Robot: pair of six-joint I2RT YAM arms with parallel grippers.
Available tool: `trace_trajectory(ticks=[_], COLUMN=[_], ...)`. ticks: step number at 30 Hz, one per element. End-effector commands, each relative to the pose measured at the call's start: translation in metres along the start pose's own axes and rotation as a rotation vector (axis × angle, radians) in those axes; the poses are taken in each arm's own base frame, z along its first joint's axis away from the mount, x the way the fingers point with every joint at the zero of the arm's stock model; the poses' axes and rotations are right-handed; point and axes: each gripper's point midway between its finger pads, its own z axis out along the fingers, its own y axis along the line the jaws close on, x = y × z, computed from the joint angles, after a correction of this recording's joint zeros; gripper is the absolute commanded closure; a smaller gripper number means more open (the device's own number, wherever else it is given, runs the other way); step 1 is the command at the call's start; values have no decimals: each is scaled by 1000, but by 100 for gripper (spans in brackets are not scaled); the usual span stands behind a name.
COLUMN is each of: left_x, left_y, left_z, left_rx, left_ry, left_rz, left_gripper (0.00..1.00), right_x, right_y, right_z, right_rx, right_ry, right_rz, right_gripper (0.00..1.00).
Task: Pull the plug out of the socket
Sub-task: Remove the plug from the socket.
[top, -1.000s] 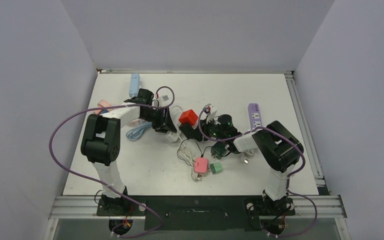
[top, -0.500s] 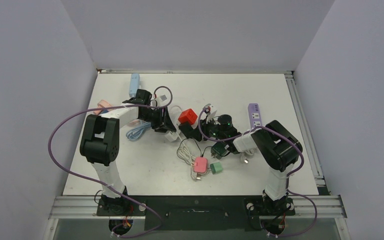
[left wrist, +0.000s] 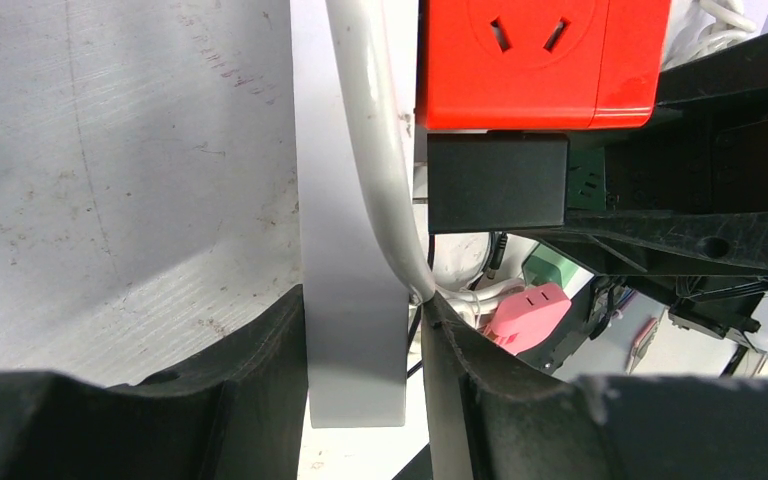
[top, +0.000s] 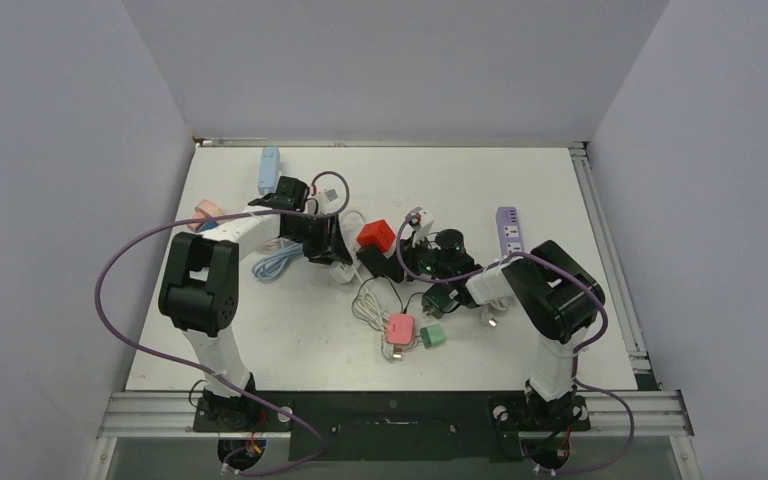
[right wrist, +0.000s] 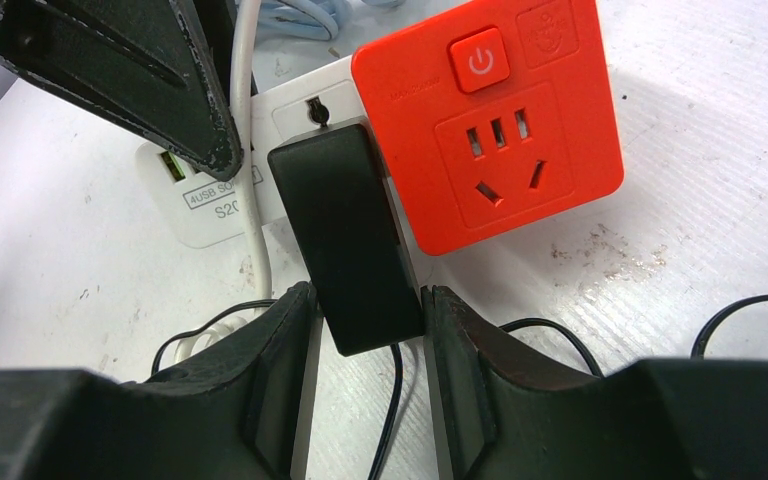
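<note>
The socket is a red cube (top: 376, 234) (right wrist: 490, 120) on a white USB base (right wrist: 210, 190). A black plug (right wrist: 345, 230) (left wrist: 498, 183) sits in the socket's side, its thin black cord trailing toward me. My right gripper (right wrist: 370, 300) (top: 405, 262) is shut on the plug's rear end, one finger on each side. My left gripper (left wrist: 362, 305) (top: 332, 252) is shut on the socket's white part (left wrist: 350, 300), next to its thick white cable (left wrist: 375, 170). In the right wrist view a left finger (right wrist: 140, 70) shows at the top left.
A pink adapter (top: 401, 328) and a green adapter (top: 433, 336) lie near the front among white and black cords. A dark green plug (top: 438, 298) sits under the right arm. A purple power strip (top: 508, 232), a blue strip (top: 269, 170) and a light blue cable coil (top: 278, 262) lie around.
The left gripper and the socket have shifted only slightly. Both grips look unchanged and the plug still sits against the socket.
</note>
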Motion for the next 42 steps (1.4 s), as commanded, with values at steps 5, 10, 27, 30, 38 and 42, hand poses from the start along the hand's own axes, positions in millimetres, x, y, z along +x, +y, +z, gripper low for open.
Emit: trace_trajectory(ticks=[5,10,27,30,38,42], left_x=[-23,-27,-35,-36,-33,-33], left_y=[5,-8,-3,11,24,23], left_z=[-14,-18,-29,-32,-32,-31], left_rx=[-60,60,66,-38,-172,-172], left_ry=[-91,-106,-154,-163,-155,-152], left_rz=[26,-20,-41,-15,29,31], left_gripper=[100,100,100,100,100,100], right_x=[-36,-27,-16,-20,-29,-30], right_y=[24,18,10,12,17,17], right_z=[-3,3,10,8,2,1], right_rx=[-88,-79,-65,-66,-77,-79], right_ry=[-104,-82,-52,-63,-89,-93], right_rz=[-36,-23,-4,-6,-7,-6], right_gripper=[95,95,95,95,95,95])
